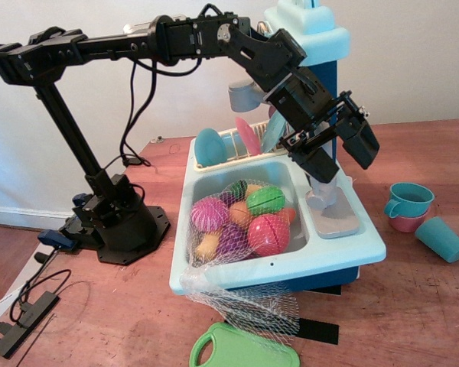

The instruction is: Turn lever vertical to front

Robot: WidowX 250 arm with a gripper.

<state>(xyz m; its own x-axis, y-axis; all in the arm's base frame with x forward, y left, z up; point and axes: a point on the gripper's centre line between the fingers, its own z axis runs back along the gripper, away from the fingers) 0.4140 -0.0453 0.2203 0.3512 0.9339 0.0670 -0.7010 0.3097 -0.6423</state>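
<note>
The toy faucet stands at the right rim of the light blue sink (214, 164). Its arched grey spout (245, 95) shows at the back, left of the arm. The faucet's grey base (322, 197) shows just under my gripper. The lever is mostly hidden behind my fingers, and I cannot tell which way it points. My black gripper (346, 167) hangs over the base, tilted down to the right, with its jaws apart. One finger (318, 160) is right above the base and the other finger (361, 141) is out to the right. Nothing shows between them.
A net bag of toy vegetables (245, 218) fills the basin. A grey tray (335, 223) lies in the small right compartment. Plates (249, 136) stand in the rack behind. Cups (409, 202) and a teal tumbler (442, 238) sit to the right. A green cutting board (241, 348) lies in front.
</note>
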